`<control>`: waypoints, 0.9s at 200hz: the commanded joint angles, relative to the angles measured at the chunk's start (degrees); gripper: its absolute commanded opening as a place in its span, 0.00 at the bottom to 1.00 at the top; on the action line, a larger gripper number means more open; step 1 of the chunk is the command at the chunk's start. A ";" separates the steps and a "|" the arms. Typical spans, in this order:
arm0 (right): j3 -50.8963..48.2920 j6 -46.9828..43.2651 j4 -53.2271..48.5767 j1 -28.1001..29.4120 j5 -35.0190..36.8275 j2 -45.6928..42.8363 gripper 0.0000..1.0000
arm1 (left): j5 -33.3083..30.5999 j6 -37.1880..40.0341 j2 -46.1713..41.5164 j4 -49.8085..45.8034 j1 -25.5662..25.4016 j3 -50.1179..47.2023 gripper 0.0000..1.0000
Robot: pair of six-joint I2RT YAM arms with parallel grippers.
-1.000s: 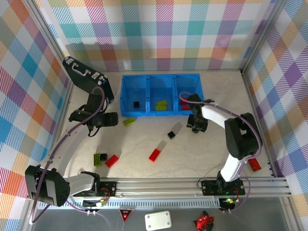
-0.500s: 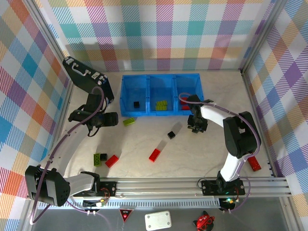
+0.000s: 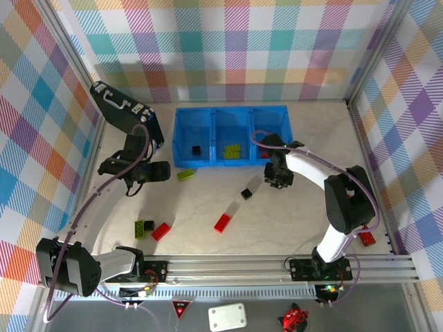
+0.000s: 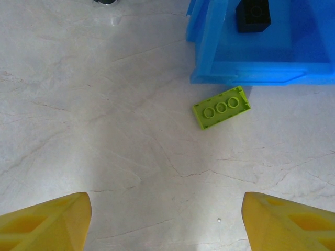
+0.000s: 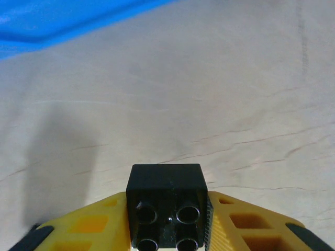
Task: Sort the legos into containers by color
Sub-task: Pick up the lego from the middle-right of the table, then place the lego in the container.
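Note:
My right gripper (image 3: 277, 181) hangs just in front of the blue tray's (image 3: 232, 117) right compartment. It is shut on a small black lego (image 5: 166, 180), whose studs face the right wrist camera between the yellow fingers (image 5: 251, 225). My left gripper (image 3: 163, 171) is open and empty over bare table, and a lime lego (image 4: 222, 107) lies ahead of it beside the tray's left compartment (image 4: 251, 68). That compartment holds a black lego (image 3: 196, 149). Lime legos (image 3: 232, 150) lie in the middle one and a red lego (image 3: 266, 154) in the right one. Another black lego (image 3: 246, 194) lies on the table.
A black case with silver latches (image 3: 128, 111) leans at the back left. A red lego lies mid-table. A green-and-black lego (image 3: 142, 228) and a red lego (image 3: 160, 230) sit front left. Another red lego (image 3: 367, 236) lies far right.
My right gripper has shut on the black lego and shifted slightly left, toward the tray. The left arm has stayed still.

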 commanded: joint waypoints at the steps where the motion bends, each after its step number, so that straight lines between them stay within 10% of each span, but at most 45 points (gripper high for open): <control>1: 3.86 0.44 -2.56 2.95 0.82 -0.99 0.37 | 0.81 0.87 -0.24 0.44 1.16 -0.18 0.76; 180: 36.97 -4.65 0.02 22.41 8.45 18.62 0.35 | -0.24 0.63 -0.49 0.18 1.33 -0.40 0.75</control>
